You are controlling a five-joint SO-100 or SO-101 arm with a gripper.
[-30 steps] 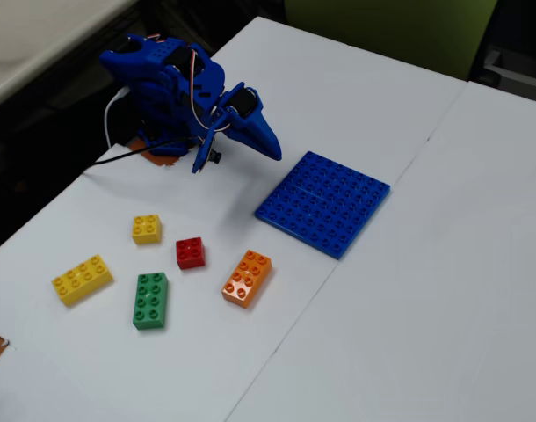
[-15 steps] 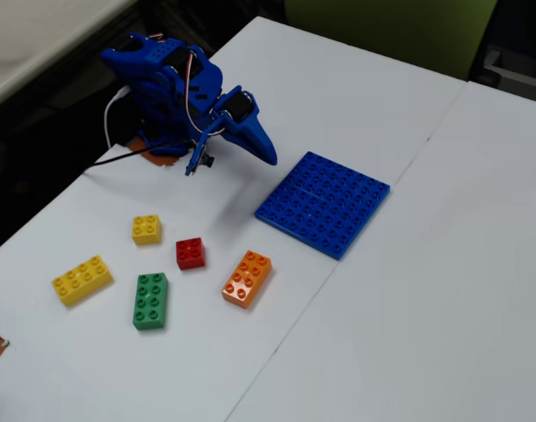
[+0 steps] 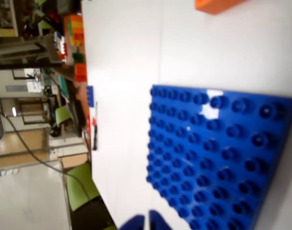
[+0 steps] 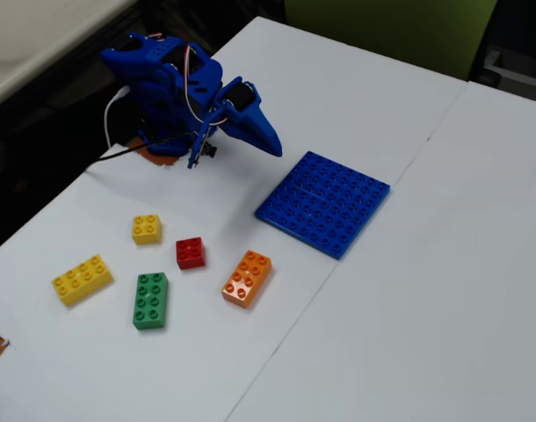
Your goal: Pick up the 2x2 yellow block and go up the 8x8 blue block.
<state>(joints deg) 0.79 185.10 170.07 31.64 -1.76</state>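
The small 2x2 yellow block [image 4: 146, 229] lies on the white table, left of the red brick [image 4: 190, 252]. The big flat blue studded baseplate [image 4: 323, 203] lies right of centre; it fills the right half of the wrist view [image 3: 218, 158]. My blue gripper [image 4: 273, 149] is folded back near the arm's base, above the table, left of the baseplate and well away from the yellow block. Its fingertips [image 3: 136, 223] show at the bottom edge of the wrist view, close together with nothing between them.
A long yellow brick [image 4: 82, 280], a green brick [image 4: 150, 301] and an orange brick [image 4: 247, 278] lie near the small yellow block; the orange one shows at the top of the wrist view [image 3: 215, 5]. The table edge runs along the left.
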